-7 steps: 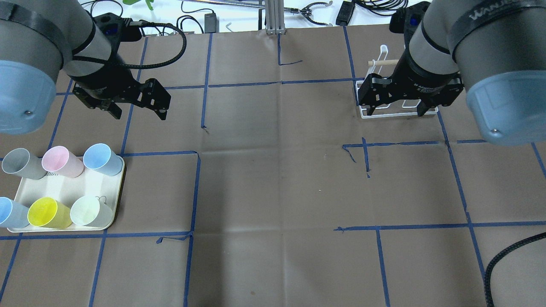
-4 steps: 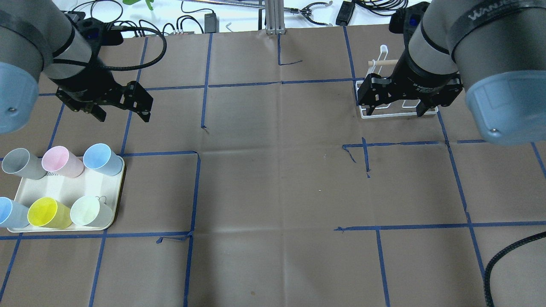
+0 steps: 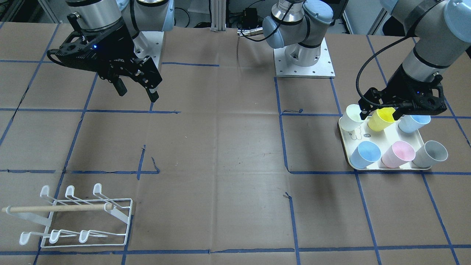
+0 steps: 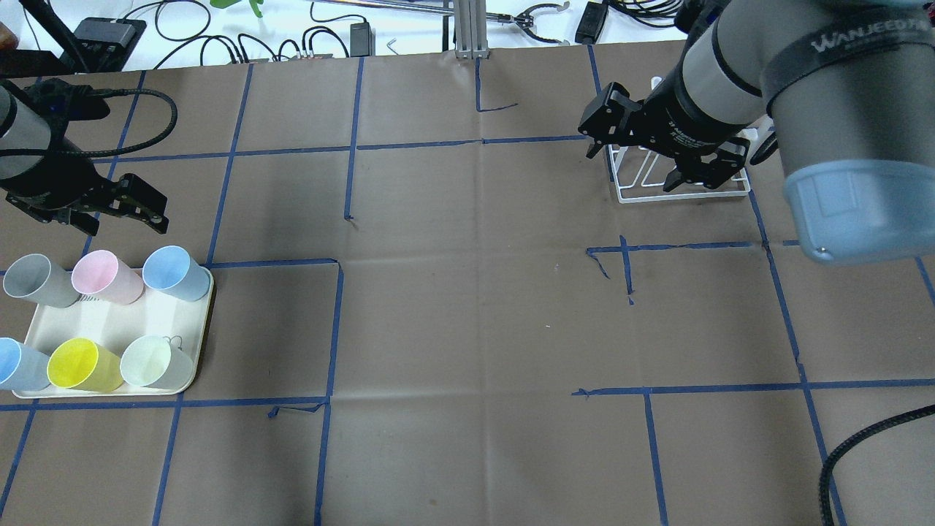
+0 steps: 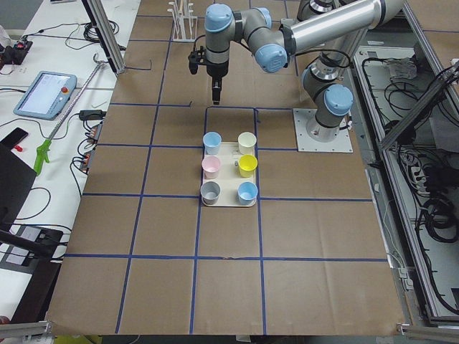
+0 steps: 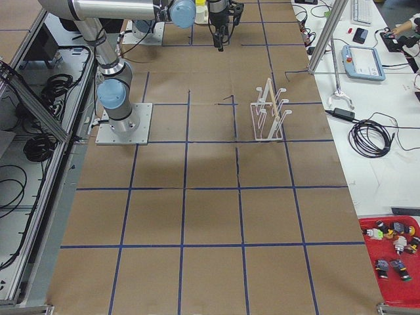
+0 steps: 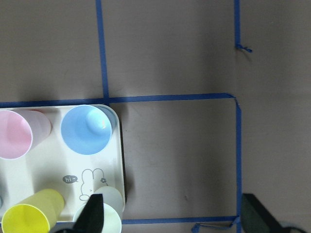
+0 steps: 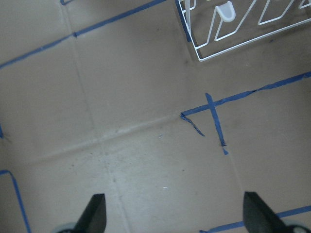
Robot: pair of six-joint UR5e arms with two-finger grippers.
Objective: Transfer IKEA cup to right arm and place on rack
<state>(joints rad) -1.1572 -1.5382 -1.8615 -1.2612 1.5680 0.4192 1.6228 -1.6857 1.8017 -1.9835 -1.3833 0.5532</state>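
Six cups stand on a cream tray (image 4: 109,321): grey (image 4: 33,280), pink (image 4: 102,276), blue (image 4: 172,272), a second blue (image 4: 14,364), yellow (image 4: 80,364) and pale green (image 4: 150,361). My left gripper (image 4: 109,218) is open and empty, hovering just off the tray's right end; the front-facing view shows it (image 3: 381,116) overlapping the yellow cup (image 3: 381,119). Its wrist view shows the blue cup (image 7: 86,129) and the tray (image 7: 73,165). My right gripper (image 4: 634,164) is open and empty above bare table, nearer than the white wire rack (image 4: 679,191), which also shows in the front-facing view (image 3: 84,217).
Blue tape lines grid the brown paper-covered table. Cables, a power brick and an aluminium post (image 4: 467,29) lie along the far edge. A black cable (image 4: 862,438) loops in at the near right. The rack's corner (image 8: 233,34) shows in the right wrist view.
My left gripper has moved left and nearer to the tray of cups, staying open. My right arm has shifted and turned near the rack, its gripper still open.
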